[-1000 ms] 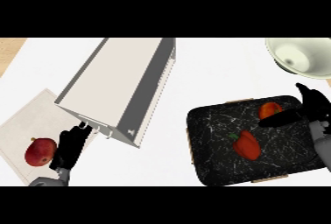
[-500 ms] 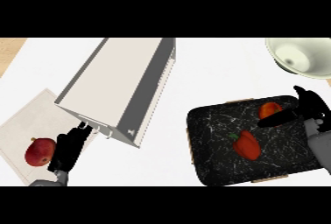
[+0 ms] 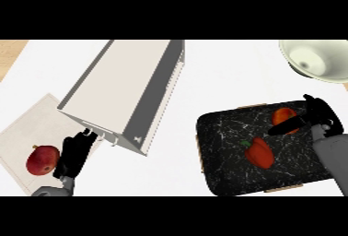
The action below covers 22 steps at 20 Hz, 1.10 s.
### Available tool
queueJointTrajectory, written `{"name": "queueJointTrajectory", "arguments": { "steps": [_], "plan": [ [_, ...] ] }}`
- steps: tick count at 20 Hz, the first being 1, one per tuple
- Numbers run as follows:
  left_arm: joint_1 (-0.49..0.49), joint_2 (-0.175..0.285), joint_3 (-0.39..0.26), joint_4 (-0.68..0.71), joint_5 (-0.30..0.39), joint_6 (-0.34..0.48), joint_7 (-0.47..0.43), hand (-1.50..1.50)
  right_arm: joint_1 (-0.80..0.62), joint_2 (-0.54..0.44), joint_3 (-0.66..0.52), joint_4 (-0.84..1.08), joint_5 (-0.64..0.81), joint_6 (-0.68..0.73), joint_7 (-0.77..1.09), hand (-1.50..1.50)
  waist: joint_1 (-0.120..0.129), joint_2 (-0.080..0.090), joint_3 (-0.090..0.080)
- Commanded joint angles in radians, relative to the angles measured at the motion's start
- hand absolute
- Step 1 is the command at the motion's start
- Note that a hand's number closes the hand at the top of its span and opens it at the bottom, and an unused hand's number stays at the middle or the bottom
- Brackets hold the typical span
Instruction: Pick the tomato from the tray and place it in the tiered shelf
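Tomato (image 3: 282,114) not lifted: lies at far right of tray (image 3: 224,138). Right hand (image 3: 321,115) on it, fingers apart, thumb across it. Left hand (image 3: 73,156) rests, fingers straight, near left. Judged remaining: grasp, carry, placing in tiered shelf (image 3: 125,92).

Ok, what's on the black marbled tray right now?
On the black marbled tray lie a round red tomato and a red bell pepper. The right hand is over the tomato and hides part of it.
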Motion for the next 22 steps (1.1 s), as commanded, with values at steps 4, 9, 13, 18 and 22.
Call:
{"name": "queueJointTrajectory", "arguments": {
  "steps": [4,9,13,18,22],
  "plan": [
    [-0.026,0.035,0.087,0.054,0.024,-0.073,-0.013,0.00,0.017,0.084,-0.040,0.077,0.063,0.006,0.003,-1.50,-0.002,0.002,-0.002],
    [-0.001,-0.048,0.025,0.059,-0.066,-0.009,-0.038,0.00,-0.075,0.118,-0.066,0.237,0.124,0.012,-0.186,1.50,0.005,0.005,-0.002],
    [0.017,-0.026,0.057,0.021,-0.035,-0.064,-0.026,0.00,-0.061,0.127,-0.106,0.212,0.145,0.005,-0.201,1.50,0.002,0.003,-0.002],
    [0.027,-0.020,0.072,-0.031,-0.043,-0.076,0.030,0.00,-0.066,0.137,-0.097,0.132,0.263,-0.025,-0.084,1.50,0.000,0.001,-0.002],
    [0.001,-0.030,0.076,-0.008,-0.036,-0.082,0.014,0.00,-0.113,0.101,-0.043,0.094,0.260,0.083,-0.234,1.50,0.007,0.003,-0.002]
  ]
}}
